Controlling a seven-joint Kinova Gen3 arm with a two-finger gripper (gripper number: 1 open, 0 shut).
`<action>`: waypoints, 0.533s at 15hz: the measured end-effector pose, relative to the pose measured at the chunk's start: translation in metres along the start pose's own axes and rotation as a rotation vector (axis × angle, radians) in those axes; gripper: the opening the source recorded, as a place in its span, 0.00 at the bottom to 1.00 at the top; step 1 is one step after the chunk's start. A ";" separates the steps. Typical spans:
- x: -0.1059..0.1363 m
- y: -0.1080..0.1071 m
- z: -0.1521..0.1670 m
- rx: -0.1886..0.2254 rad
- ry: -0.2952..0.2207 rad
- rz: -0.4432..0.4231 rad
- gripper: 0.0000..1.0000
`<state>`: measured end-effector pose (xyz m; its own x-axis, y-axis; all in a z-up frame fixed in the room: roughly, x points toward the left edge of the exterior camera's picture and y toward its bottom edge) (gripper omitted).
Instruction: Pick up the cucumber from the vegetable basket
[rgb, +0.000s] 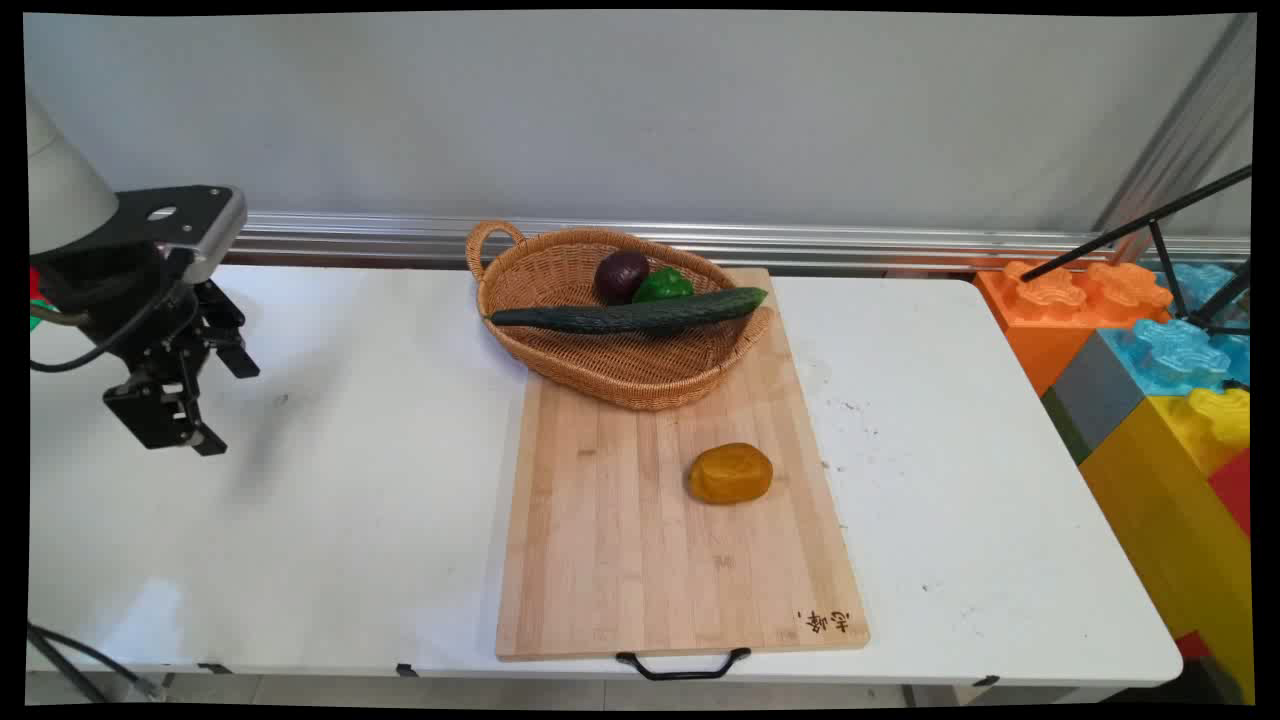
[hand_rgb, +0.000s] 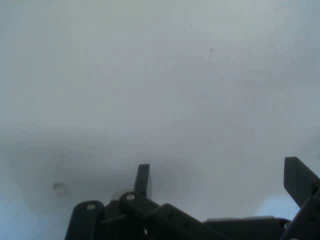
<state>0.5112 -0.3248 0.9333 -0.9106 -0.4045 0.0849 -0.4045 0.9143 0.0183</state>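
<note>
The gripper (rgb: 205, 400) hangs with its fingers spread over the table (rgb: 350, 480), nothing between the jaws and bare white surface below and all round them. Well off to the jaws' far side lies the cutting board (rgb: 620, 560), carrying a wicker basket (rgb: 640, 375) with a cucumber (rgb: 630, 316) across it, and nearer, an orange bun (rgb: 731, 473) standing alone
</note>
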 end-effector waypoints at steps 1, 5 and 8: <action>-0.001 -0.001 0.002 0.001 0.016 0.002 1.00; 0.013 -0.009 0.004 0.032 0.091 0.005 1.00; 0.040 -0.022 0.000 0.098 0.162 -0.013 1.00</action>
<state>0.4832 -0.3610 0.9360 -0.8829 -0.4005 0.2449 -0.4293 0.8999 -0.0760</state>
